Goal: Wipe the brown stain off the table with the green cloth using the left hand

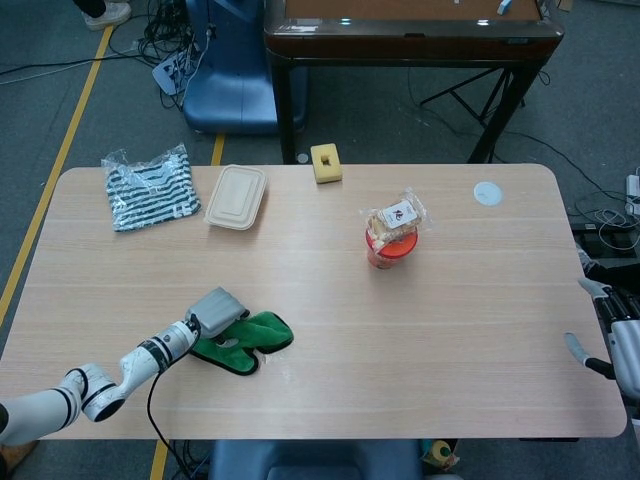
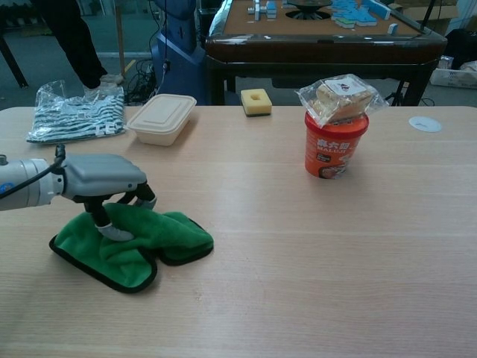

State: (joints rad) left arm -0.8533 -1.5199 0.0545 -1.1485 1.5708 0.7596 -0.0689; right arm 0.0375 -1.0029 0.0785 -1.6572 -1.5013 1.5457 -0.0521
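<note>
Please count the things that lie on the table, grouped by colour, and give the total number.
Green: 1, the green cloth
Yellow: 1, the sponge
Beige: 1, the lidded box
Red: 1, the noodle cup
Striped, bagged: 1, the folded garment
Clear packet: 1, the snack bag on the cup
White: 1, the small disc
Total: 7

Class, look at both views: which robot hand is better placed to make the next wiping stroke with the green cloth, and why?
The left robot hand: its fingers already rest on the green cloth. The right robot hand sits at the table's right edge, touching nothing.
</note>
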